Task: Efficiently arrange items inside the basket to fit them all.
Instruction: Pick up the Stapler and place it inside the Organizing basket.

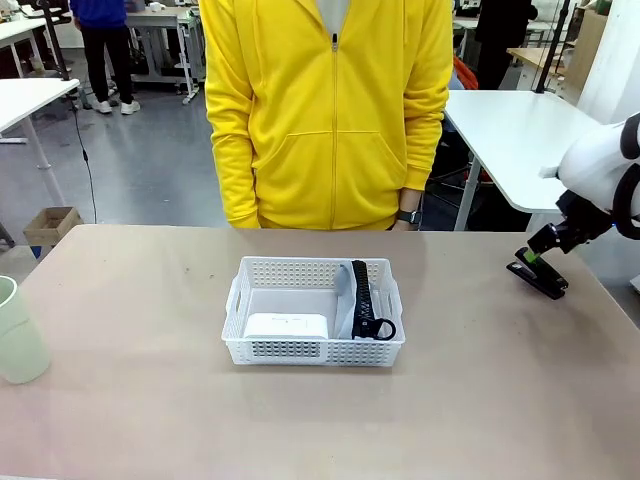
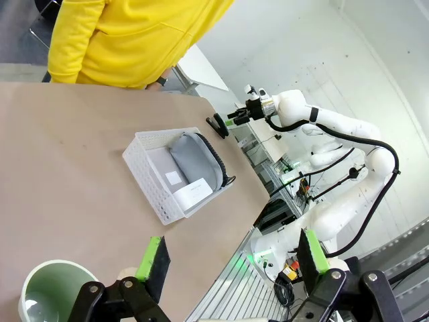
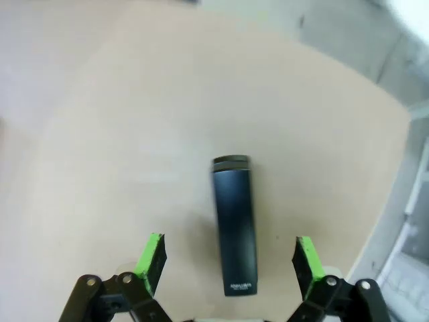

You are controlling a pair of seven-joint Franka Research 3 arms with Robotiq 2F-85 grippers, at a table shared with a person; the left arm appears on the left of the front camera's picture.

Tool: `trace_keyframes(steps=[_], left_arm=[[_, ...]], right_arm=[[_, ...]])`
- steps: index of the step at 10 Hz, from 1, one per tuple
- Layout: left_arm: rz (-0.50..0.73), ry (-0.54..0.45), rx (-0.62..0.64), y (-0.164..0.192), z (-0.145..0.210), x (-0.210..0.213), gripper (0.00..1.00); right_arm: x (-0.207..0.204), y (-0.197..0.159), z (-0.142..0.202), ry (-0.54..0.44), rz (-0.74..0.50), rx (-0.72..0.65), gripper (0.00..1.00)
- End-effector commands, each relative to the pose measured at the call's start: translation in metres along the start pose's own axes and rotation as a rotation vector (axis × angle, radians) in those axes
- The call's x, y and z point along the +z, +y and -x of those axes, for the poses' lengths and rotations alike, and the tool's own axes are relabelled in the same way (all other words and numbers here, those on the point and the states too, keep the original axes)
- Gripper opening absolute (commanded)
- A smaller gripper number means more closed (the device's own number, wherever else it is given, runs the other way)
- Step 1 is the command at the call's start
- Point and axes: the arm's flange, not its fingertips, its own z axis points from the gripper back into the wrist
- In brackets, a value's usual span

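The white basket (image 1: 300, 266) sits mid-table and holds a small white box (image 1: 287, 325) at its front and a grey pouch (image 1: 345, 300) with a black band along its right side. A black stapler (image 1: 537, 278) lies on the table at the far right. My right gripper (image 1: 528, 257) hovers just above it, open; in the right wrist view the stapler (image 3: 236, 225) lies lengthwise between the green pads (image 3: 153, 258). A pale green cup (image 1: 18, 330) stands at the left edge. My left gripper (image 2: 232, 258) is held open off to the side of the cup (image 2: 50, 292), holding nothing.
A person in a yellow hoodie (image 1: 325, 110) stands at the far side of the table, arms down. In the left wrist view the basket (image 2: 167, 194) lies beyond the cup and the right arm (image 2: 322, 121) reaches over the far corner. Bare tabletop surrounds the basket.
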Motion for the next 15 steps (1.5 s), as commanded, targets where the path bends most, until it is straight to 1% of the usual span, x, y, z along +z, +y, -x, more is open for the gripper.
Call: trace_keyframes(steps=[1, 3, 4, 7, 9, 10, 11, 14, 15], left_arm=[[0.014, -0.012, -0.003, -0.004, -0.002, 0.000, 1.00], [0.014, -0.012, -0.003, -0.004, -0.002, 0.000, 1.00], [0.014, -0.012, -0.003, -0.004, -0.002, 0.000, 1.00], [0.014, -0.012, -0.003, -0.004, -0.002, 0.000, 1.00], [0.014, -0.012, -0.003, -0.004, -0.002, 0.000, 1.00], [0.014, -0.012, -0.003, -0.004, -0.002, 0.000, 1.00], [0.014, -0.012, -0.003, -0.004, -0.002, 0.000, 1.00], [0.014, -0.012, -0.003, -0.004, -0.002, 0.000, 1.00], [0.014, -0.012, -0.003, -0.004, -0.002, 0.000, 1.00]], right_arm=[[-0.009, -0.011, 0.003, 0.073, -0.070, 0.219, 1.00], [-0.015, -0.007, 0.001, 0.080, -0.019, 0.290, 1.00], [-0.019, -0.009, -0.001, 0.071, -0.026, 0.291, 1.00], [-0.025, -0.012, -0.003, 0.080, -0.019, 0.279, 1.00], [-0.043, -0.018, -0.007, 0.107, -0.004, 0.241, 1.00], [-0.052, -0.016, -0.008, 0.088, 0.004, 0.223, 1.00], [-0.056, -0.015, -0.008, 0.092, 0.014, 0.218, 1.00], [-0.057, -0.016, -0.006, 0.102, 0.033, 0.199, 1.00], [-0.057, -0.016, -0.007, 0.111, 0.056, 0.206, 0.42]])
